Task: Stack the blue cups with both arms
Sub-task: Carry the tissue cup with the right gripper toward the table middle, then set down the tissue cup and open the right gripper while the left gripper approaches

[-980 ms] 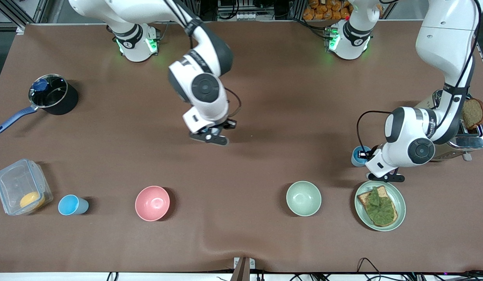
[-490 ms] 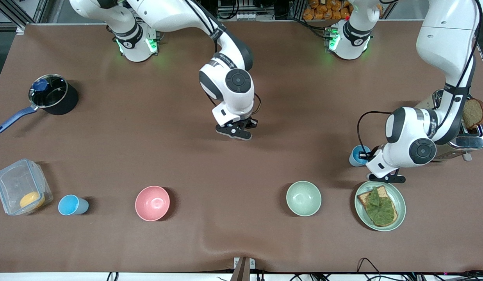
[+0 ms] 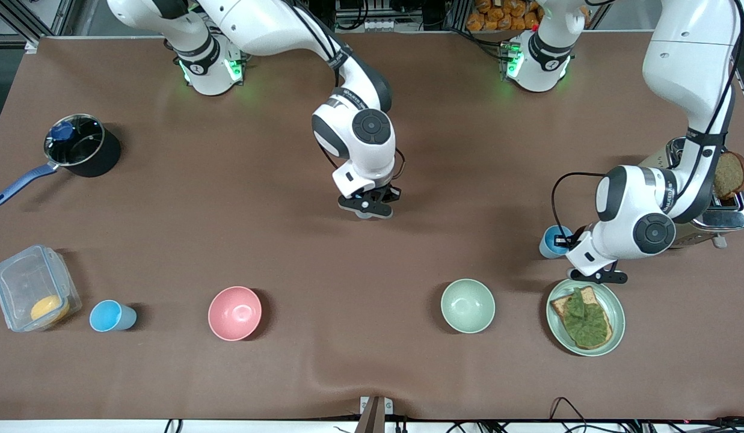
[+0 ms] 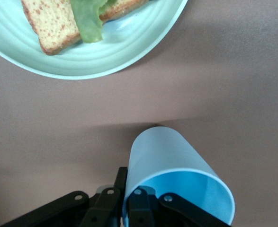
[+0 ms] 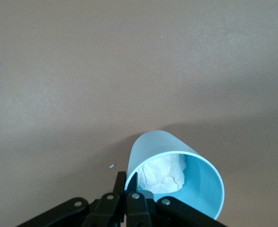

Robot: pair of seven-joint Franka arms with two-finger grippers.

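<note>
My left gripper (image 3: pixel 567 243) is shut on the rim wall of a light-blue cup (image 3: pixel 551 240), beside the plate near the toaster. In the left wrist view my gripper (image 4: pixel 128 189) pinches this empty cup (image 4: pixel 169 153), one finger inside and one outside. My right gripper (image 3: pixel 365 208) is low over the table's middle. In the right wrist view it (image 5: pixel 128 182) is shut on the rim of a second blue cup (image 5: pixel 160 144) with crumpled white paper (image 5: pixel 165 172) inside. That cup is hidden under the wrist in the front view. A third blue cup (image 3: pixel 110 316) stands beside the plastic container.
A pink bowl (image 3: pixel 234 313) and a pale green bowl (image 3: pixel 467 305) stand near the front camera. A green plate (image 3: pixel 615 328) with toast and lettuce, also in the left wrist view (image 4: pixel 129 52), lies by the left gripper. There are also a toaster (image 3: pixel 717 218), a pot (image 3: pixel 82 144) and a plastic container (image 3: pixel 33 287).
My right gripper has moved toward the left arm's end of the table with its cup and come lower. My left gripper and its cup have hardly shifted.
</note>
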